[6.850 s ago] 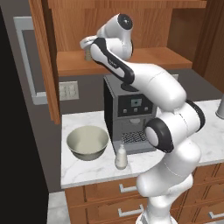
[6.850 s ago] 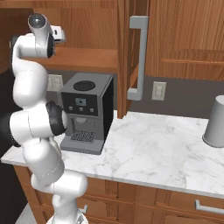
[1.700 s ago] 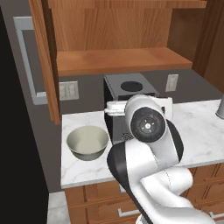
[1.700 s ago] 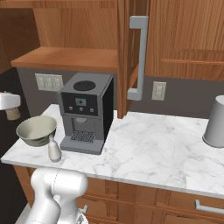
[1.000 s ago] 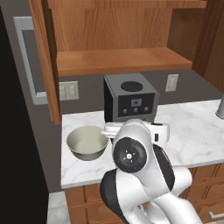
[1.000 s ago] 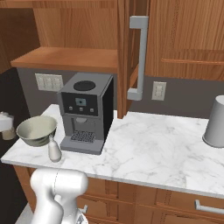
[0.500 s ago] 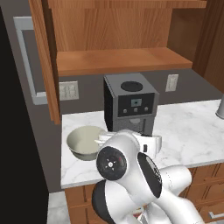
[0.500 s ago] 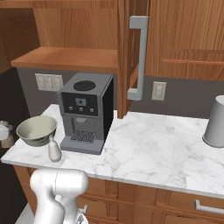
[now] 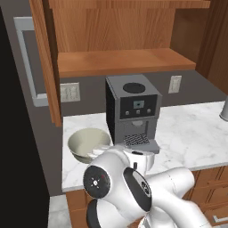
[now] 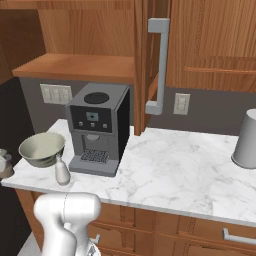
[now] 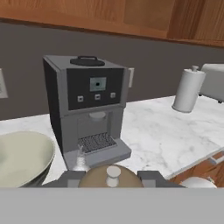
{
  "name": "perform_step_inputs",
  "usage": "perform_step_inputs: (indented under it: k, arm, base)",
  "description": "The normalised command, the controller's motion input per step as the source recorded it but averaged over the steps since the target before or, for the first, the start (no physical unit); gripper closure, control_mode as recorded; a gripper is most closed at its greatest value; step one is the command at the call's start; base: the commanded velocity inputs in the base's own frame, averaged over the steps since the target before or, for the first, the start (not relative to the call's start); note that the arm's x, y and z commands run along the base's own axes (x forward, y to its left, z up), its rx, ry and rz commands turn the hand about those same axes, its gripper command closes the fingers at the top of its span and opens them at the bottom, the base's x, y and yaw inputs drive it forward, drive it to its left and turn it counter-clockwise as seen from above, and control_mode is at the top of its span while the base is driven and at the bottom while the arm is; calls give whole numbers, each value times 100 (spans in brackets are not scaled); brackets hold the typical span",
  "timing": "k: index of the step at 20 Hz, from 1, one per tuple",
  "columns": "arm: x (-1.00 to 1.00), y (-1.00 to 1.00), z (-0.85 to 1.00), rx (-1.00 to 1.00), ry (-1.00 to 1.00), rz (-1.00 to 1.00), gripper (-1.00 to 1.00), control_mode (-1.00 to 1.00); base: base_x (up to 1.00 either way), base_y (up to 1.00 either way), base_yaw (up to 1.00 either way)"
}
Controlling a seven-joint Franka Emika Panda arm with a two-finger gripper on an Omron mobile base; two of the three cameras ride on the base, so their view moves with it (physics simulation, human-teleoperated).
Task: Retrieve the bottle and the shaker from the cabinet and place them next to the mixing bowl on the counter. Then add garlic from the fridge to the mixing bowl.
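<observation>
My gripper (image 11: 112,179) is shut on the brown knob-topped shaker (image 11: 98,178), held low in front of the counter (image 11: 157,131). The small white bottle (image 11: 80,160) stands just past the shaker, at the foot of the coffee machine, with the mixing bowl (image 11: 22,157) to its left. From the right base the gripper (image 10: 4,162) sits at the far left edge, beside the bowl (image 10: 42,148) and bottle (image 10: 62,171). From the left base the bowl (image 9: 89,143) shows behind my arm. The cabinet (image 9: 124,62) stands open above. The garlic and fridge are out of view.
A grey coffee machine (image 10: 97,130) stands on the counter (image 10: 175,165) right of the bowl. A paper towel roll (image 11: 188,89) and a toaster (image 11: 214,81) are farther right. The open cabinet door (image 10: 145,65) with its grey handle hangs above the counter.
The arm has sunk lower and swung left; the hand with the shaker has dropped from above the bowl's level to near counter height in front of the bowl, to its right.
</observation>
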Motion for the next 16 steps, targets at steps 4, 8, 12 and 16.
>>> perform_step_inputs:
  k: [4, 8, 12, 16]
  arm:
    - [0, 11, -63, 4, -12, 0, 100, -100]
    - [1, 18, -59, 4, -11, 2, 100, -100]
    - [12, 21, -45, 4, -4, 2, 100, -100]
    - [16, 23, -33, 3, 0, 0, 100, -100]
  base:
    - [0, 0, 0]
    - [0, 0, 0]
    - [0, 0, 0]
    - [0, 0, 0]
